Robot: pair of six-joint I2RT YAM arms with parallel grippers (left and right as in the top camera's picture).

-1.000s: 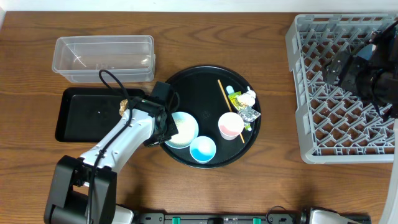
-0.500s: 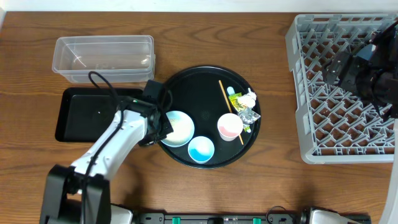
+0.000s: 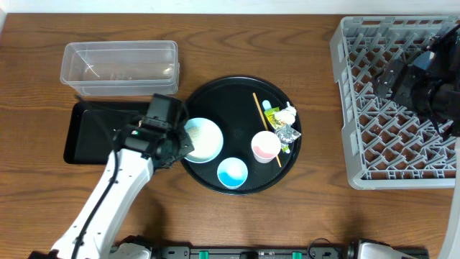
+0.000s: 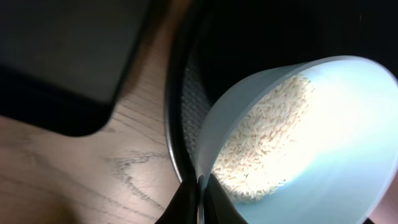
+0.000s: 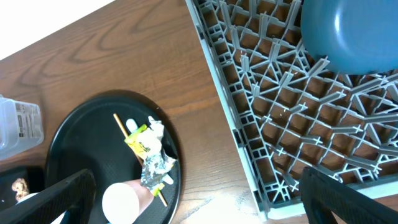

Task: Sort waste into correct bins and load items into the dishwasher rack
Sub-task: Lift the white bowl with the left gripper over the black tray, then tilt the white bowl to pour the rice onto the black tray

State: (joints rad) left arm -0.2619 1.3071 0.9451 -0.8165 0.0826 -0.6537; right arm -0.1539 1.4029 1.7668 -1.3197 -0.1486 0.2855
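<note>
My left gripper (image 3: 181, 142) is shut on the left rim of the white bowl (image 3: 204, 139), which holds loose white rice (image 4: 264, 146). In the left wrist view the bowl (image 4: 336, 130) is tilted over the round tray's left edge, with my fingers (image 4: 186, 202) pinching its rim. A light blue bowl (image 3: 233, 173), pink cup (image 3: 266, 146), stick (image 3: 265, 126), foil wrappers (image 3: 284, 129) and tissue wad (image 3: 289, 110) lie on that tray. My right gripper (image 5: 196, 183) hangs open over the rack (image 3: 359, 108), apart from the dark blue plate (image 5: 348, 31) standing in it.
The clear tub (image 3: 121, 67) stands at the back left, with the shallow black tray (image 3: 90, 137) in front of it. A brownish lump (image 5: 20, 185) lies in that tray. The big round black tray (image 3: 230, 97) sits mid-table. My left arm crosses the front left.
My left gripper has carried the white bowl up and to the left, by the round tray's left rim. The right arm has not moved.
</note>
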